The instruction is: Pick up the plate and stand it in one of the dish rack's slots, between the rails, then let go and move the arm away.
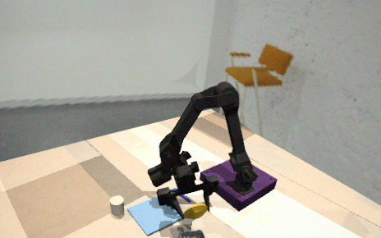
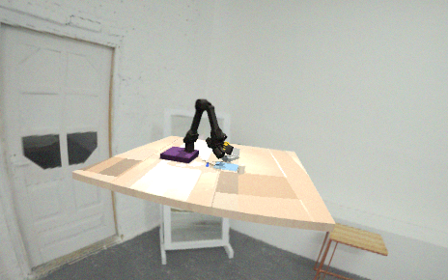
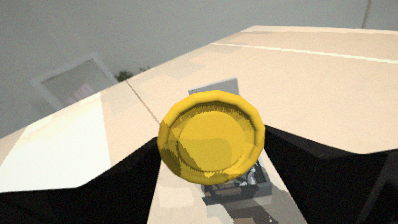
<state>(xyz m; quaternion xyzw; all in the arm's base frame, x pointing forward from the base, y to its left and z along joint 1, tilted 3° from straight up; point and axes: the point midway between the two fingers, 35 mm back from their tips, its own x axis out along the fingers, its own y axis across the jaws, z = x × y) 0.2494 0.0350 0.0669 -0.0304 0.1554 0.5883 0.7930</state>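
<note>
Plate [image 3: 211, 136] clamped in gripper [image 1: 192, 203], above dish rack [image 3: 239, 186]

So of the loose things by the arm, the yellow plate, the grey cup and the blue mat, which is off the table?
The yellow plate: it is clamped in the gripper above the table, while the grey cup and blue mat rest on it.

The plate [image 3: 211, 136] hides most of the dish rack [image 3: 239, 189] in the wrist view. From above, the rack [image 1: 190, 234] is cut off by the bottom edge. From outside, the fingers [image 2: 224, 154] are too small to read.
</note>
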